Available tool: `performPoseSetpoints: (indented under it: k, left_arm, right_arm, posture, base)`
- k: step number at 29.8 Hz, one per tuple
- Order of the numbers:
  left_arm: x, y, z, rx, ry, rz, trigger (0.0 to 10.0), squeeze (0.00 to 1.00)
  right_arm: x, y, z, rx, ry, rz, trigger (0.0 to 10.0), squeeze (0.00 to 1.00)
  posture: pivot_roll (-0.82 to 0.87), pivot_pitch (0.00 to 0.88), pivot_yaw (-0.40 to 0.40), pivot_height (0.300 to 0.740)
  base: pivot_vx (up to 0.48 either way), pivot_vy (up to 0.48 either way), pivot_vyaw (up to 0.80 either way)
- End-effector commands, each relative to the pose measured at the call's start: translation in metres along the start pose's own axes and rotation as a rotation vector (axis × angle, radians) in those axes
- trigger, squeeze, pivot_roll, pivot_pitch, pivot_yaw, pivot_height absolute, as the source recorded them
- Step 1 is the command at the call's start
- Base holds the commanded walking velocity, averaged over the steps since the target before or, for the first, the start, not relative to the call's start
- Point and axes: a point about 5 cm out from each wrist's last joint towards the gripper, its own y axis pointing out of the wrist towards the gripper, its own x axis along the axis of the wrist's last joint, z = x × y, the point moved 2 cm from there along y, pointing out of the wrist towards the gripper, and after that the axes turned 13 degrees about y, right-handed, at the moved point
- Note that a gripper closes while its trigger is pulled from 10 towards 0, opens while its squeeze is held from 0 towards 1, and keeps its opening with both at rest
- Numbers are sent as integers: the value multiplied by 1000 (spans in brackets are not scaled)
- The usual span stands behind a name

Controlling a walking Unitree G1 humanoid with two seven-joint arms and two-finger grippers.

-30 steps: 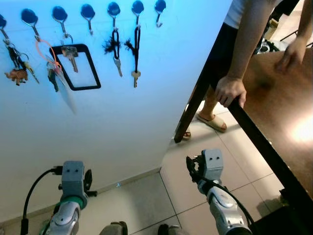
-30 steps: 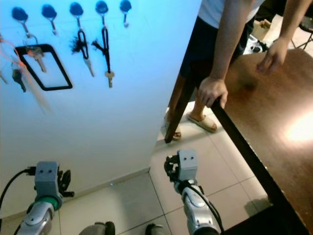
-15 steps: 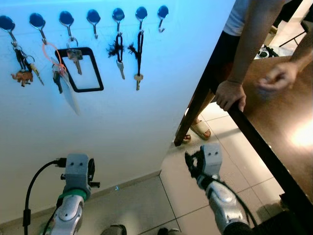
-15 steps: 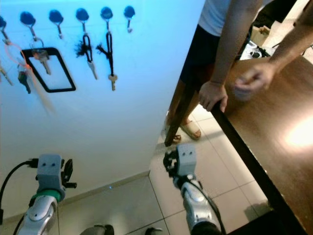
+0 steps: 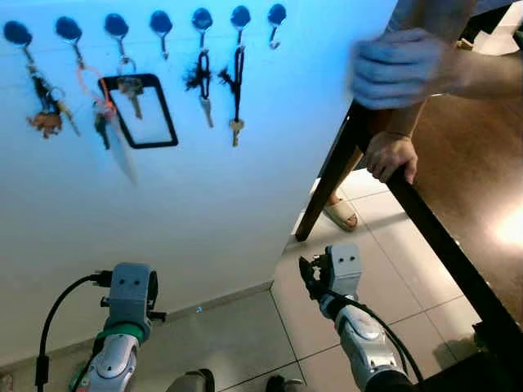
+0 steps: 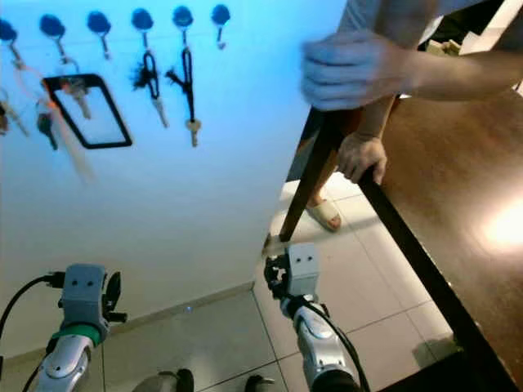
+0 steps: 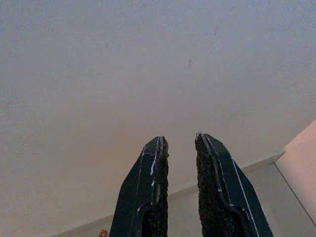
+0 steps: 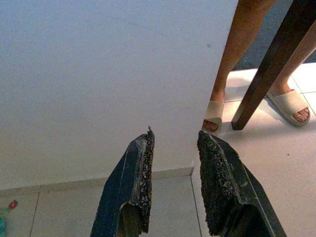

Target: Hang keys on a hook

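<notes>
Wall (image 5: 204, 196): white, lit bluish, carries a row of hooks along its top.
Table (image 5: 458, 245): dark wood, on the robot's right, one leg (image 5: 331, 175) slanting down to the tiled floor (image 5: 384, 237).
Person: stands by the table in sandals; one hand (image 5: 391, 155) grips the table edge, the other hand (image 5: 400, 67) is blurred, raised near the wall.
Left gripper (image 7: 179, 143): low near the wall base, fingers parted by a narrow gap, holding nothing.
Right gripper (image 8: 175, 138): low over the floor tiles, fingers apart, empty.
Hooks (image 5: 161, 23): round dark heads; several bear keys.
Keys (image 5: 235, 124): hanging on the hooks; a black-strapped pair in the middle, a black-framed tag (image 5: 139, 110) with a key beside an orange ring (image 5: 88, 82).
</notes>
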Motion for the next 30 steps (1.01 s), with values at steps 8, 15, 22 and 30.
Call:
performPoseSetpoints:
  k: [8, 15, 22, 30]
  left_arm:
    - [-6, -4, 0, -10, 20, 23, 10000, 0]
    - [-6, -2, 1, -5, 24, 28, 10000, 0]
    - [-6, -1, 3, -1, 28, 31, 10000, 0]
    - [-7, 0, 4, -2, 32, 33, 10000, 0]
  right_arm:
    - [-9, -5, 0, -10, 23, 13, 10000, 0]
    - [-5, -1, 0, -8, 16, 13, 10000, 0]
    - [-2, 3, 7, 16, -11, 5, 10000, 0]
    - [-2, 4, 11, 33, -27, 6, 10000, 0]
  posture:
    - [144, 87, 21, 740]
    - [150, 80, 19, 740]
    - [152, 76, 19, 740]
    - [150, 67, 24, 740]
  base:
    - [-314, 0, 0]
    - [-326, 0, 0]
    - [-329, 0, 0]
    - [-330, 0, 179]
